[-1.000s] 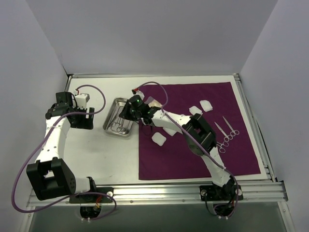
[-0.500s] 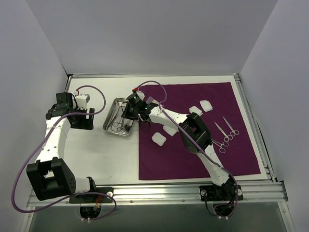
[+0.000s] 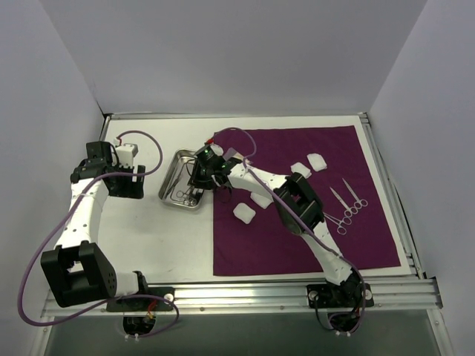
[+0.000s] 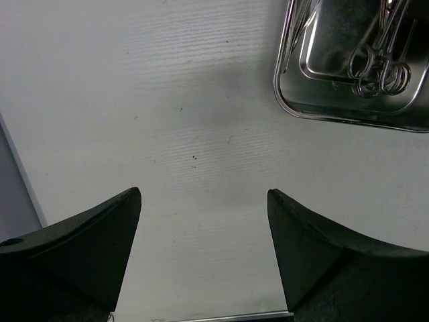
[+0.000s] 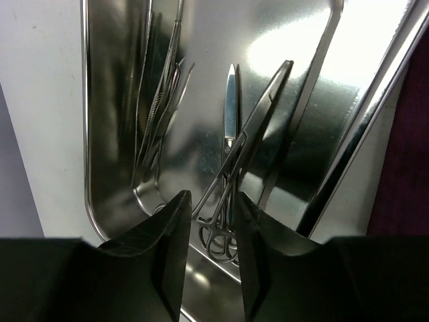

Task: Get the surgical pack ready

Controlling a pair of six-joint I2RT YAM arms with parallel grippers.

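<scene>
One thin instrument (image 5: 263, 100) lies in the steel tray (image 5: 110, 100) right below the right gripper (image 5: 211, 204), its long axis running through the narrow gap between the slightly parted jaws, rings nearest, while the left gripper (image 4: 204, 201), jaws wide apart, hangs over the table (image 4: 167, 100) beside the tray.

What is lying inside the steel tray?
Several thin scissor-like instruments lie in the steel tray, ring handles together at one end. The right claw hangs over them, hiding part of the tray floor, and reflections make an exact count unsure.
</scene>
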